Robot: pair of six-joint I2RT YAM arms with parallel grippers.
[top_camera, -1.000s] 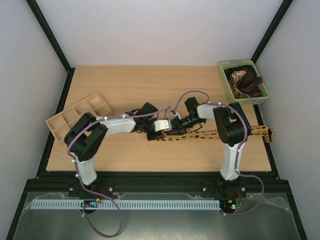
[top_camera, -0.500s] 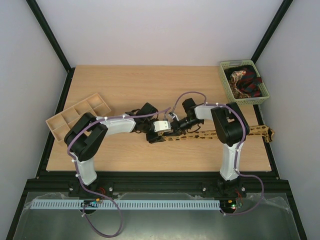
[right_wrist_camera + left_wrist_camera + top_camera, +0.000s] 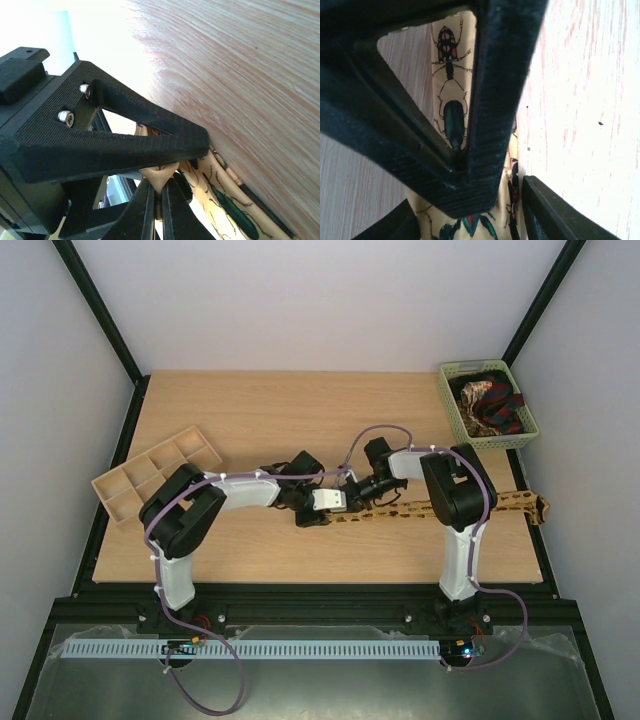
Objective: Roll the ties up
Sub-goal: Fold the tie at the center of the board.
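Yellow tie point(image 3: 515, 503) across desk point(image 3: 250, 410), centre to 3 o'clock.
Fold pinched in right fingers point(image 3: 147, 212); left fingers point(image 3: 555, 215) part-open astride it.

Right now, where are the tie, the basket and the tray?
tie point(image 3: 515, 502): top view, on its right-hand part.
basket point(image 3: 503, 441): top view, on the near rim.
tray point(image 3: 140, 453): top view, on the far-left rim.

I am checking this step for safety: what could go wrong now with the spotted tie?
The right gripper is shut on only a small fold of the tie, so the fabric may slip out. The left gripper sits right beside it; the two could collide. The tie's far end lies at the right edge of the table and may slide off.
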